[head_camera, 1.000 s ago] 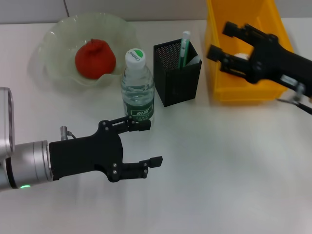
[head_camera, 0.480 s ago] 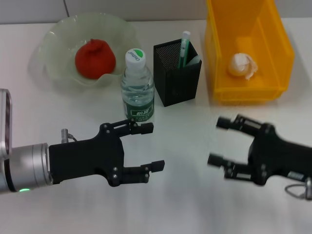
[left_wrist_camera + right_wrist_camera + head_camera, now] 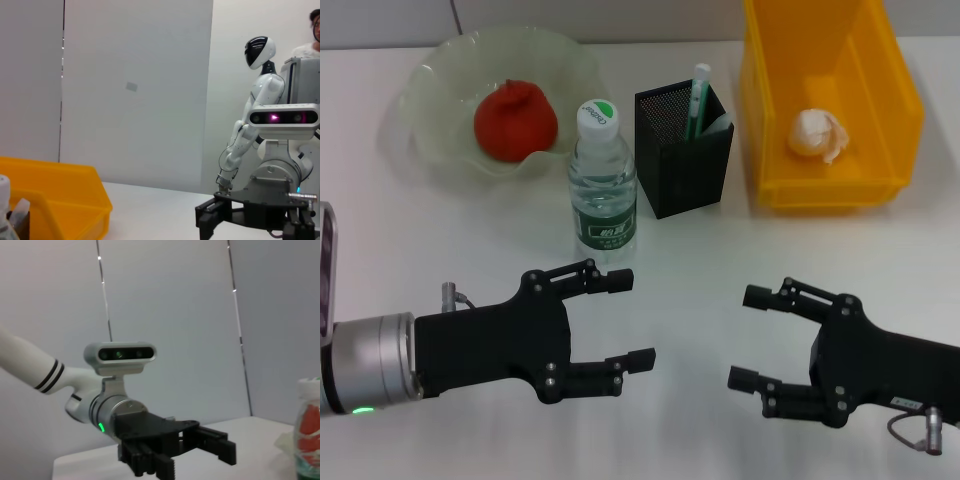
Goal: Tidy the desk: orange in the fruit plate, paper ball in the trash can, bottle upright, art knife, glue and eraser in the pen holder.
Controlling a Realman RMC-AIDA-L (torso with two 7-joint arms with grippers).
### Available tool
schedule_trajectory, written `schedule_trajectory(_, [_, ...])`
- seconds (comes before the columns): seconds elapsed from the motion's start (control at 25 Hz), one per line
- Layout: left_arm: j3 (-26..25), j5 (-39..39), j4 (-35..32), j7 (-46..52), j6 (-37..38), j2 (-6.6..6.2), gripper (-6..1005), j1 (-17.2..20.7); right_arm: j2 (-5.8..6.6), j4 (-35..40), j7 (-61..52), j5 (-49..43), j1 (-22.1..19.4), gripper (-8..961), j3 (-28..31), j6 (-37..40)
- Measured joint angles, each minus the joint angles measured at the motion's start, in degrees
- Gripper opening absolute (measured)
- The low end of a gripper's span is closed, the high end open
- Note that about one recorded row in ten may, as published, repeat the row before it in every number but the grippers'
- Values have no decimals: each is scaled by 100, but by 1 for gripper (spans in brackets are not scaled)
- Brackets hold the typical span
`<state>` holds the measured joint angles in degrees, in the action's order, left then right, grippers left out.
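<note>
Both grippers of mine hang low over the desk (image 3: 700,265), fingers spread wide with nothing in them: left gripper (image 3: 622,320) at 7 o'clock, right gripper (image 3: 750,338) at 5 o'clock. Plate (image 3: 430,80) sits at 11 with the orange (image 3: 515,120) in it. Trash can (image 3: 835,100) at 1 has the paper ball (image 3: 815,133) inside. Pen holder (image 3: 685,150) stands at 12, bottle (image 3: 603,180) upright just beside it.

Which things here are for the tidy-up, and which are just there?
For the job: orange in the fruit plate, paper ball in the trash can, upright bottle, pen holder.

Just there: white humanoid robot in the background.
</note>
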<state>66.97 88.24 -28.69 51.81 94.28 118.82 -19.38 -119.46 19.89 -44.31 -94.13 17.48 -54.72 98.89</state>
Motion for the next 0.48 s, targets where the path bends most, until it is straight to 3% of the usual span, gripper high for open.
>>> schedule_trajectory(0.48, [74, 13, 126, 4, 10, 1, 805, 15, -17, -62, 7, -8, 28, 824, -114, -73])
